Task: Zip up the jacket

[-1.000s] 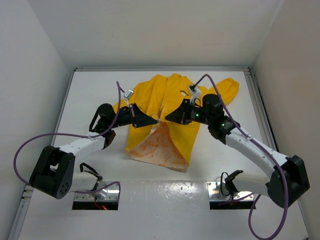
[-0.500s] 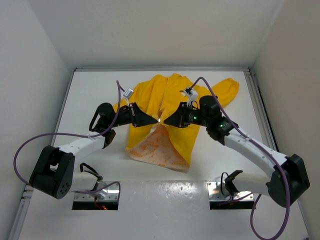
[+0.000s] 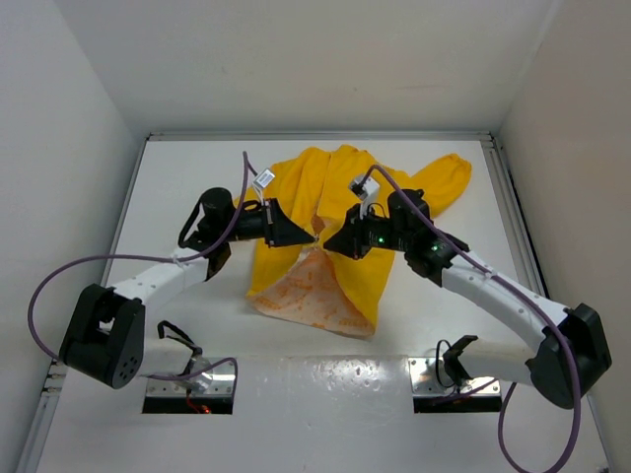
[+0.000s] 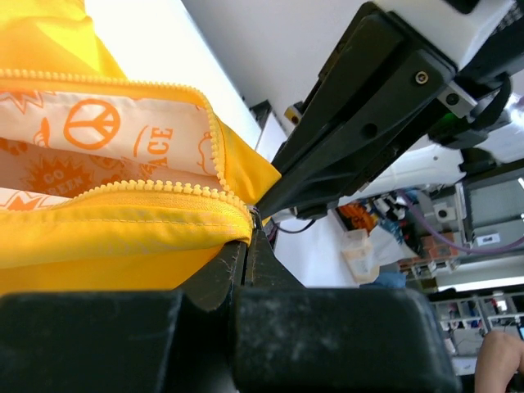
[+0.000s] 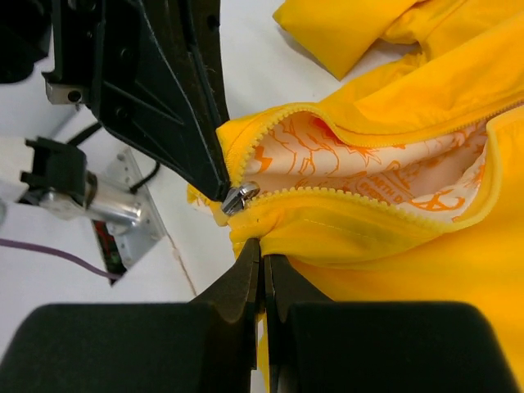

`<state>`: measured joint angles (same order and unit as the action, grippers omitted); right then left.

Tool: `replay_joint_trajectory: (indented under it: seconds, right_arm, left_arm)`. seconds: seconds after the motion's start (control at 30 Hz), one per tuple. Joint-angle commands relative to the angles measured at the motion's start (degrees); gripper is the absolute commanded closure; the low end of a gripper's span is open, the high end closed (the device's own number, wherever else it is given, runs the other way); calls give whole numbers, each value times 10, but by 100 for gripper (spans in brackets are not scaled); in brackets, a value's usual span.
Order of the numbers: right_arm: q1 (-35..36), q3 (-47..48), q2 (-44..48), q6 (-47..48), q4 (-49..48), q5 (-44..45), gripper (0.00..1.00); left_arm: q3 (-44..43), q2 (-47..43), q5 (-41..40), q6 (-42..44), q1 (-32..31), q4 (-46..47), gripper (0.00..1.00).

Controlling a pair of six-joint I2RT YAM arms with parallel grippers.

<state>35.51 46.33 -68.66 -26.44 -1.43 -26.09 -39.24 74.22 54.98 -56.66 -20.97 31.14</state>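
The yellow jacket (image 3: 335, 182) lies mid-table with its lower front open, showing the pale orange-printed lining (image 3: 311, 291). My left gripper (image 3: 310, 237) is shut at the silver zipper slider (image 5: 240, 196), where the two rows of zipper teeth meet. In the left wrist view its jaws (image 4: 248, 233) are closed, with yellow fabric (image 4: 98, 237) against them. My right gripper (image 3: 331, 244) is shut on the jacket's yellow edge (image 5: 426, 270) just below the slider, jaws (image 5: 263, 250) pinched on the fabric. The two grippers almost touch tip to tip.
One sleeve (image 3: 444, 177) stretches to the far right. White walls enclose the table on three sides. Two metal base plates (image 3: 189, 384) (image 3: 444, 379) sit at the near edge. Purple cables (image 3: 59, 286) loop beside both arms.
The left wrist has swung toward the back and the right wrist has shifted left. Both grippers stay pinched together at the zipper, which has barely moved.
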Motion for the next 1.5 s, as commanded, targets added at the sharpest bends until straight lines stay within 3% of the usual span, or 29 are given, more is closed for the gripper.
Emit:
replay_joint_trajectory:
  seconds: [0.0, 0.37, 0.77, 1.07, 1.27, 1.47]
  right_arm:
    - [11, 15, 18, 76, 13, -41, 100]
    - [13, -22, 46, 132, -8, -105, 100]
    - [29, -28, 62, 290, 70, -120, 100]
    - [35, -37, 85, 337, 75, -135, 100]
    - [47, -32, 95, 411, 124, -162, 100]
    - [53, -26, 100, 488, 170, -186, 100]
  left_arm:
    - [-31, 2, -2, 66, -9, -43, 100]
    - [-20, 8, 29, 86, -25, -47, 100]
    - [-20, 18, 108, 46, -41, 15, 100]
    - [-37, 38, 94, 62, -46, -37, 100]
    - [-49, 51, 113, 40, -51, -18, 100]
    - [-67, 63, 134, 79, -57, -71, 100]
